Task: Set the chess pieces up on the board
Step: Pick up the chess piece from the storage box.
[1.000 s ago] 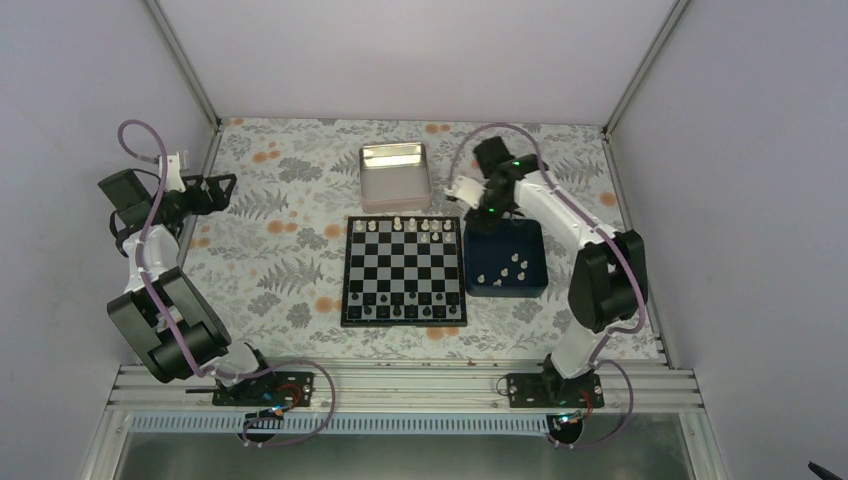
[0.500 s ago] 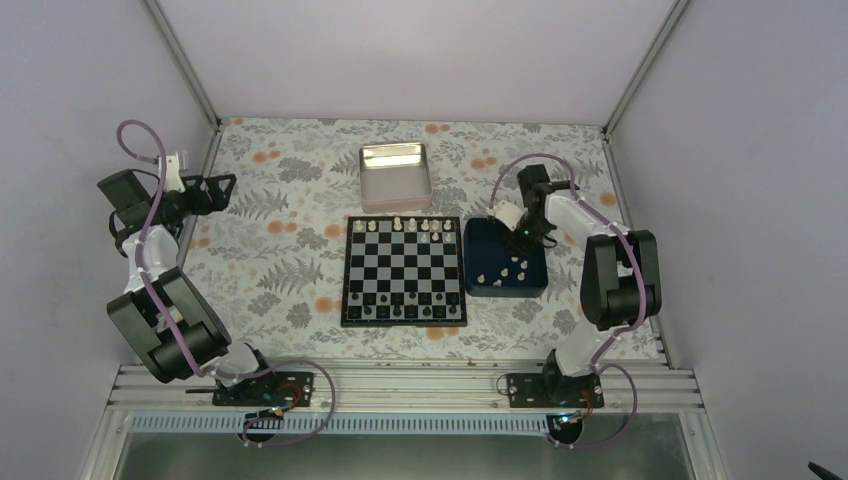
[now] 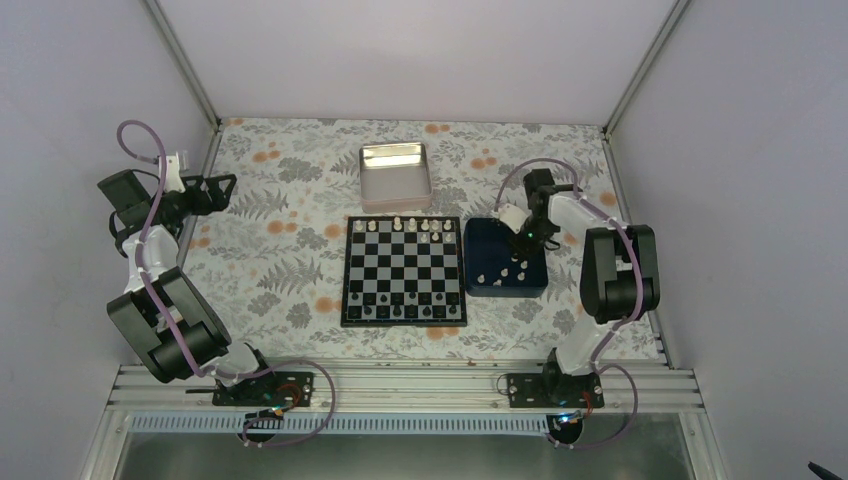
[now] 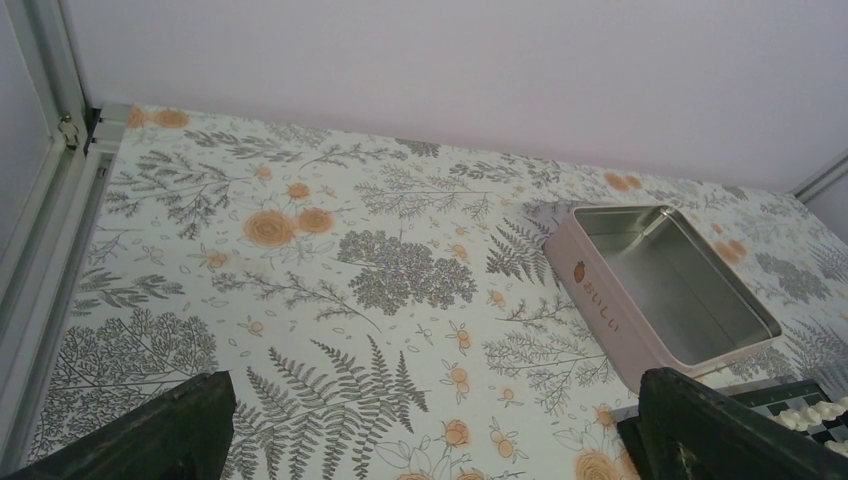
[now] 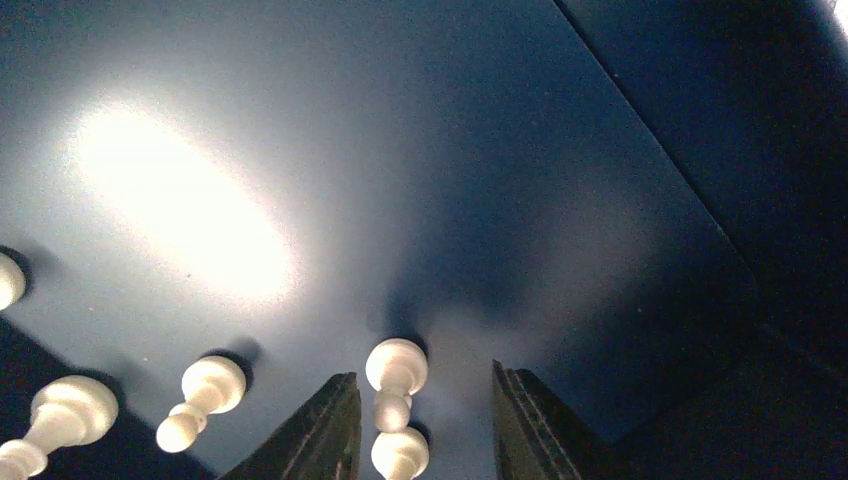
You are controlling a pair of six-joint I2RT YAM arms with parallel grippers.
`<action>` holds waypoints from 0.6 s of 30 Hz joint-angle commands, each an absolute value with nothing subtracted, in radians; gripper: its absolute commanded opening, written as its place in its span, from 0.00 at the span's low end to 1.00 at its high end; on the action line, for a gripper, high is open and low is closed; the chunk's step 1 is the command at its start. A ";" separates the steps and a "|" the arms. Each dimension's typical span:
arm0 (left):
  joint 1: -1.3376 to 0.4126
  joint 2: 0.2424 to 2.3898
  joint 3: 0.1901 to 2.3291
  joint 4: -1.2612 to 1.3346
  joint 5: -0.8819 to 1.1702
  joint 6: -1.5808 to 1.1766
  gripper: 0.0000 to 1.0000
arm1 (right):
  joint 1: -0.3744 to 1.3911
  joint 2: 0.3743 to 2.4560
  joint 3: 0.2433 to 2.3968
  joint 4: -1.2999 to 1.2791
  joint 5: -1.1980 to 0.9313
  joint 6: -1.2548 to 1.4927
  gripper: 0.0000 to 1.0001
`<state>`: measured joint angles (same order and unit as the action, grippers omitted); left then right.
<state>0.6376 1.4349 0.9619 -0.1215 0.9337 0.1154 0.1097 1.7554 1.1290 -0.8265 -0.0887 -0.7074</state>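
Observation:
The chequered board [image 3: 404, 271] lies mid-table, with several white pieces [image 3: 399, 223] on its far rows and dark pieces on its near row. More white pieces [image 3: 515, 268] lie in the dark blue tray [image 3: 480, 245] right of the board. My right gripper [image 3: 524, 240] is down inside the tray, open. In the right wrist view a white pawn [image 5: 397, 366] lies between its fingers [image 5: 325, 425], not gripped; another pawn [image 5: 401, 453] lies just below it. My left gripper [image 3: 222, 187] is open and empty, raised at the far left.
A silver metal tin [image 3: 394, 175] stands behind the board; it also shows in the left wrist view [image 4: 660, 280]. A metal frame post [image 4: 55, 190] runs along the left table edge. Other pawns [image 5: 200, 395] lie on the tray floor to the left.
My right gripper moved from the board's far right corner over to the blue tray and dropped down among the white pieces. The left arm has not moved.

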 commanded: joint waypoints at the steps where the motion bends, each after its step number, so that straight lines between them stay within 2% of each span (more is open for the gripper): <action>1: 0.644 1.432 0.951 -0.094 0.962 0.117 1.00 | 0.104 1.779 1.111 -0.807 -0.117 -0.721 0.33; 13: 0.644 1.432 0.953 -0.096 0.959 0.118 1.00 | 0.103 1.774 1.135 -0.835 -0.119 -0.721 0.11; 18: 0.644 1.431 0.956 -0.098 0.959 0.116 1.00 | 0.127 1.744 1.209 -0.888 -0.134 -0.714 0.08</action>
<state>0.6376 1.4349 0.9588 -0.1215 0.9333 0.1154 0.1104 1.7870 1.1378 -0.8471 -0.1055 -0.7105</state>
